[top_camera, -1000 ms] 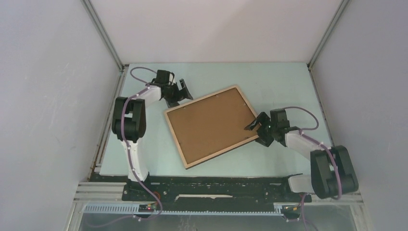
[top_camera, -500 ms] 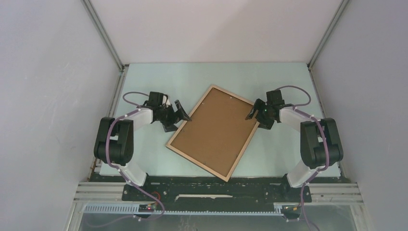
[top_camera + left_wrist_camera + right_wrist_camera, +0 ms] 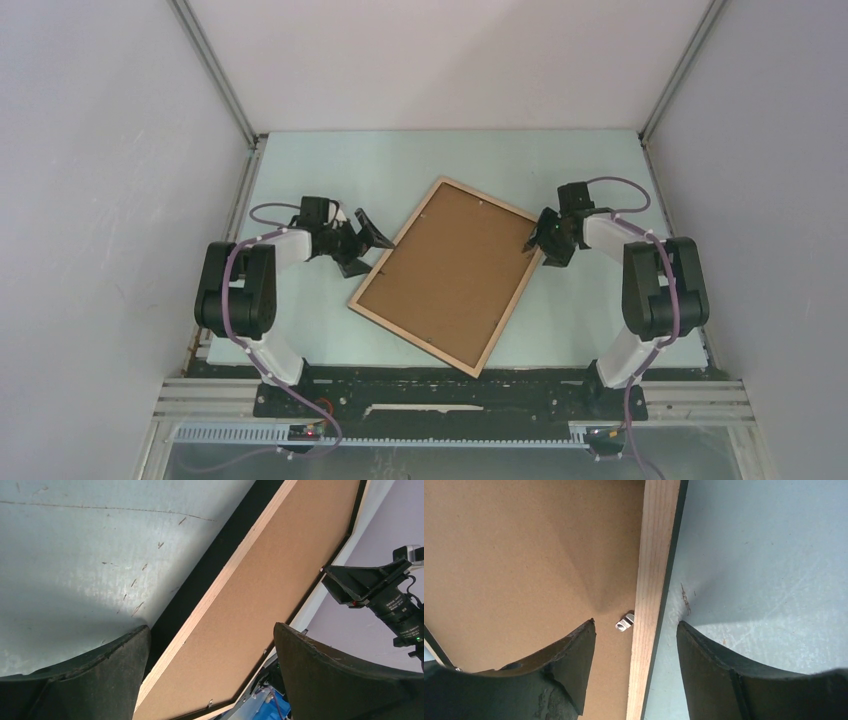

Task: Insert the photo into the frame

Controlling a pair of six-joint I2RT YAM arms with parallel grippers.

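Right wrist: right tool (image 3: 635, 625) parted astride the frame (image 3: 656, 555) (back side up); left tool (image 3: 210, 627) spread wide.

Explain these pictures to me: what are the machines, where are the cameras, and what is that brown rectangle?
Those are two robot arms bolted at the near edge of a table. One picture looks down from above; the other two come from a camera on each wrist, so the dark shapes at the bottom are that arm's own fingers. The brown rectangle is a picture frame lying back up, its backing board in place. The left gripper and right gripper both stand open, each straddling a long edge of the frame. Nothing is held, and no photo shows.
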